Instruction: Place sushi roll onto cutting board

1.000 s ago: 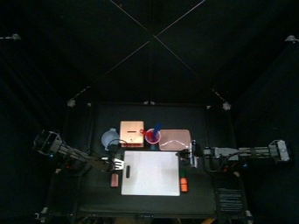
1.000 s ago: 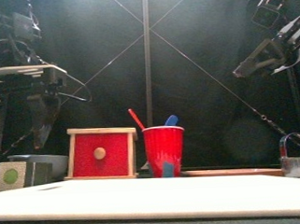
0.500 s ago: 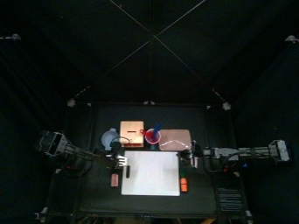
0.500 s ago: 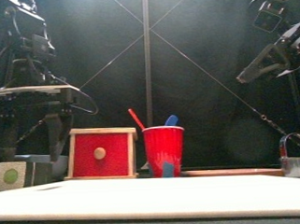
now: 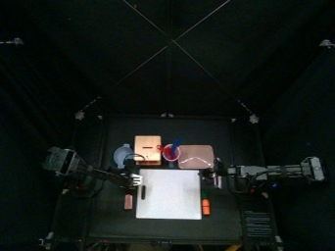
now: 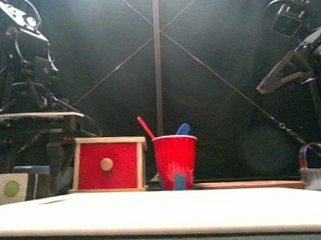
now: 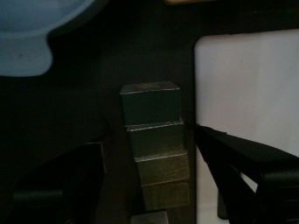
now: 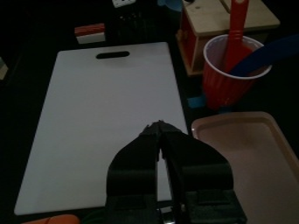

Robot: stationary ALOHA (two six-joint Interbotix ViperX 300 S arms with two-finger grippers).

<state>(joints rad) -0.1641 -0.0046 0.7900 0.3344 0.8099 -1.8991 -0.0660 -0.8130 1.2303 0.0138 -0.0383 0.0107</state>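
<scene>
L arm's gripper hangs low at the left, jaws not readable here. Just beside it, toward centre: red-orange wooden box; past that a red cup w/ utensils. White cutting board lies below. R arm high, far across.

Light falls from above onto a small area, and the black curtains around it swallow nearly everything else. In the top view only the worktop's middle is lit, where the white cutting board is the brightest patch. At table height the board's near edge is a pale, soft, out-of-focus band, while the red cup behind it is sharp and vivid. The left wrist view is dim and blurred, the board glaring pinkish white beside dark, soft fingers. The right wrist view is dim and unevenly lit but fairly sharp.
</scene>
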